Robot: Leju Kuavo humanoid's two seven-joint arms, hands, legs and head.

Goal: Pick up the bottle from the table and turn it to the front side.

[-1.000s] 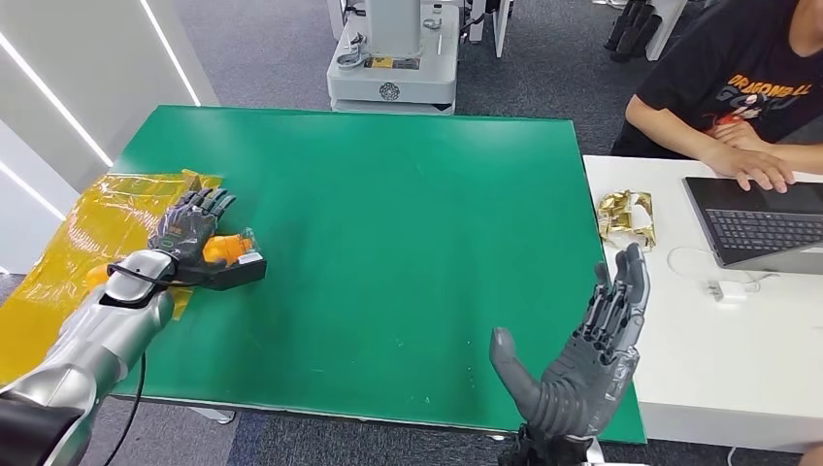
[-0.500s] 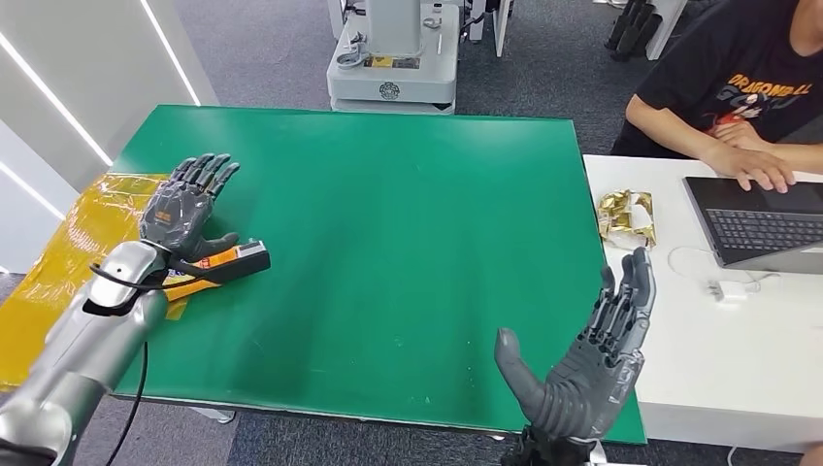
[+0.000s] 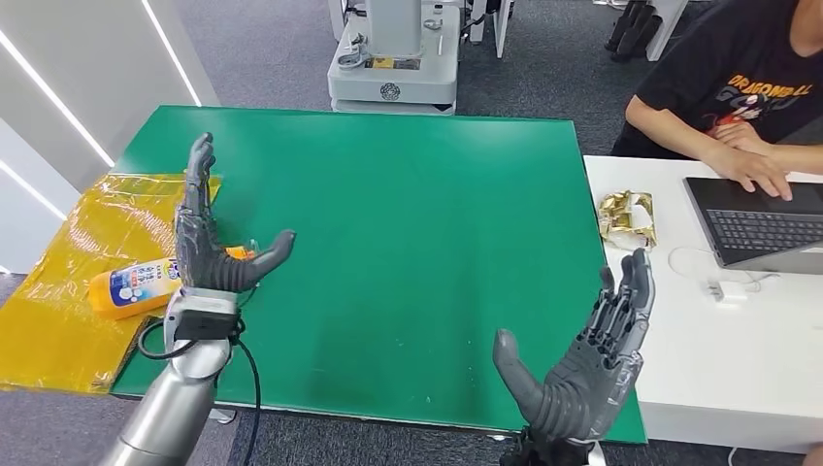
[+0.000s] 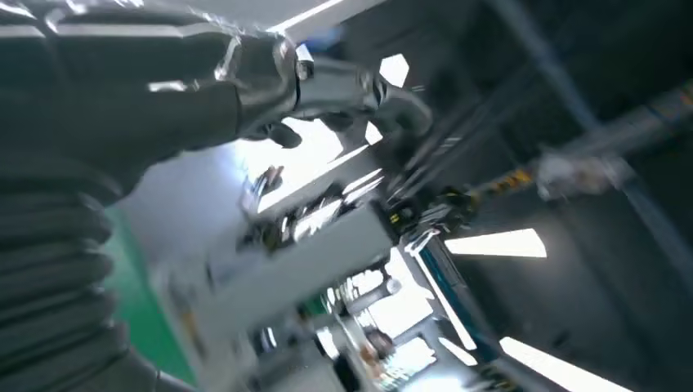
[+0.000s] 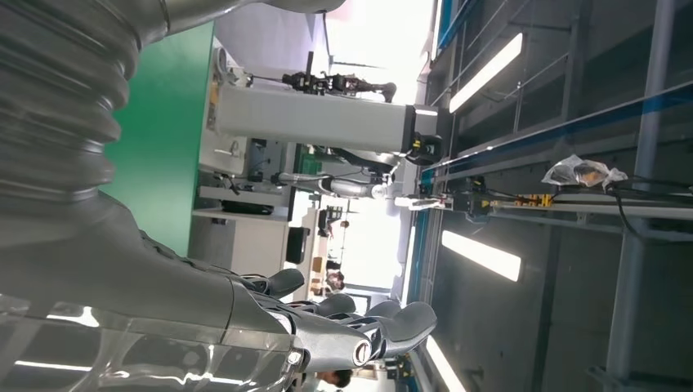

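The bottle (image 3: 133, 287) lies on its side on the yellow sheet (image 3: 58, 291) at the green table's (image 3: 408, 214) left edge, label up. Beside it the left hand (image 3: 206, 233) is raised, fingers spread, empty. The right hand (image 3: 582, 364) hovers near the table's right corner, fingers spread

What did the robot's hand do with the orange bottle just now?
The left hand let go of the bottle and lifted off it, turning upright with its fingers apart. The bottle now lies on its side on the yellow sheet, its white and blue label showing. The right hand stayed raised and open near the green table's front edge.
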